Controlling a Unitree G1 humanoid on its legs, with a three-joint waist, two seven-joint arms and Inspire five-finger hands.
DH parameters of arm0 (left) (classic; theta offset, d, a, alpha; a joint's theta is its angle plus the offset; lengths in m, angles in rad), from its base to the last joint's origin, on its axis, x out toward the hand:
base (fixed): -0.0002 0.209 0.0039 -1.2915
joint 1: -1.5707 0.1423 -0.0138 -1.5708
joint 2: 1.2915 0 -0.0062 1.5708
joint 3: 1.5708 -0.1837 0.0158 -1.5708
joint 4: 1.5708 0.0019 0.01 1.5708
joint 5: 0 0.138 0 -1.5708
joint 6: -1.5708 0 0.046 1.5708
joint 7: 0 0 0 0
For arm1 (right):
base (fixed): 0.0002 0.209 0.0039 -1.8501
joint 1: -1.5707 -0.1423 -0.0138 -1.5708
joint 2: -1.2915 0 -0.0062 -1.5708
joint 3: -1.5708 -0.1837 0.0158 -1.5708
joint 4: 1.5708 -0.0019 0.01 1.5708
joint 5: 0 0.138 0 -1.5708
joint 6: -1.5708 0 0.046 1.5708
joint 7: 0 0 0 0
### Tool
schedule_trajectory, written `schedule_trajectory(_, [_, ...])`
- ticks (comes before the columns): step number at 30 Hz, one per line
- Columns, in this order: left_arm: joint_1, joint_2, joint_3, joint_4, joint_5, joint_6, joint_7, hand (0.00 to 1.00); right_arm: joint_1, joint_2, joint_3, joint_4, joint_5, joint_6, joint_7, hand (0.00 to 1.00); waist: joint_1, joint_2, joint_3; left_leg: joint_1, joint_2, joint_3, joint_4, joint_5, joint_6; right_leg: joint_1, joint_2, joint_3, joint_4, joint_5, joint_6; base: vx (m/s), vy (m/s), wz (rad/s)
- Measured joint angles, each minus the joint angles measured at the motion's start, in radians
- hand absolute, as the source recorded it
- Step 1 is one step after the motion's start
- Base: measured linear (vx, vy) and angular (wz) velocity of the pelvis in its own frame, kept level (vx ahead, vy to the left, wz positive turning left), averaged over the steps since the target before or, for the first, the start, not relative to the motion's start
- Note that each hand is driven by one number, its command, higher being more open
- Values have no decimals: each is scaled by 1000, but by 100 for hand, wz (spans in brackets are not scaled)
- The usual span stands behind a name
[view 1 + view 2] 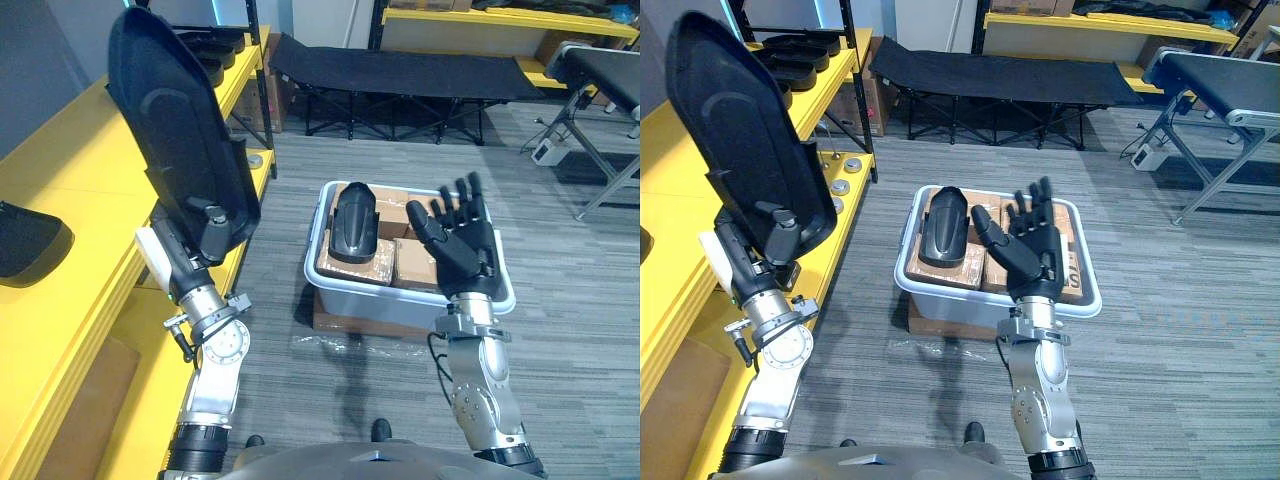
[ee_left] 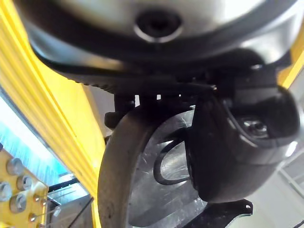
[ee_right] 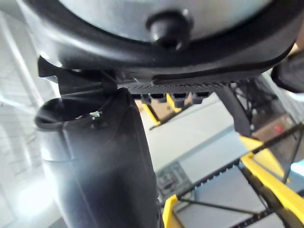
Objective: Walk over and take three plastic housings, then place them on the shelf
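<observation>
As left robot hand grips housing, upright

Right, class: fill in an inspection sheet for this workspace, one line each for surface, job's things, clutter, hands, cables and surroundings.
Surface: yellow shelf on the robot's left; one black housing lies on it, with stacked housings at its far end.
Job's things: large housing held upright beside the shelf; second housing lying on cardboard boxes in the grey bin.
Clutter: metal discs on a lower shelf level.
Hands: left hand curled round the large housing's lower end; right hand open, raised over the bin.
Cables: a lead by a white power block on the floor.
Surroundings: black folding cot.
</observation>
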Motion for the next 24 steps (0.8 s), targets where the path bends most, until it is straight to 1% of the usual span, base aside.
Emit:
schedule_trajectory(1, [11,0,7,0,-9,-21,-2,0,14,0,-25,3,-1,0,8,100,-1,0,0,0,0,0,0,0,0,0,0,0,0,0,0,0,0,0])
schedule_trajectory(3, [22,-6,28,0,-58,-68,-5,0,40,6,-70,24,-9,0,-8,100,1,0,0,0,0,0,-2,0,0,0,0,0,0,0,0,0,0,0])
schedule_trajectory(5, [36,-24,68,-3,-127,-127,-20,0,75,32,-132,68,-51,2,-53,100,0,4,-2,0,0,0,-4,0,0,0,0,0,-2,0,0,0,0,0])
schedule_trajectory(7, [48,-30,78,-6,-174,-161,-33,0,101,39,-150,93,-59,2,-72,100,-1,9,-2,0,0,0,-5,0,0,0,0,0,-2,0,0,0,0,0])
schedule_trajectory(10, [69,-53,77,-51,-236,-184,-63,0,132,40,-148,98,-67,18,-72,100,-2,13,-3,0,0,0,-4,0,0,0,0,0,-2,0,0,0,0,0])
schedule_trajectory(11, [77,-57,75,-64,-240,-187,-68,0,133,41,-145,98,-78,19,-72,100,-3,14,-3,0,0,0,-4,0,0,1,0,0,-2,0,0,0,0,0])
schedule_trajectory(12, [92,-58,66,-88,-239,-205,-87,0,133,45,-137,98,-83,20,-72,100,-2,18,-5,-1,0,-2,-3,0,0,1,0,-1,-2,0,0,0,0,0])
schedule_trajectory(14, [92,-58,66,-102,-241,-206,-98,0,133,48,-129,98,-92,21,-72,100,-2,23,-9,-5,0,-8,-3,0,0,1,0,-6,-2,-1,0,0,0,7])
schedule_trajectory(18, [101,-58,69,-146,-248,-216,-99,0,133,48,-126,98,-117,37,-72,100,5,34,-16,-16,0,-21,-2,3,0,0,0,-18,-4,-1,0,-3,0,10])
schedule_trajectory(19, [119,-58,70,-167,-248,-228,-98,0,133,48,-120,98,-113,39,-72,100,6,36,-17,-17,0,-23,-2,3,0,1,0,-22,-4,-1,0,-6,2,5])
schedule_trajectory(24, [137,-63,78,-234,-249,-233,-87,0,104,49,-64,116,-117,39,-71,100,10,35,-17,-37,-2,-58,1,11,-1,4,-1,-55,-4,-1,0,-5,1,20])
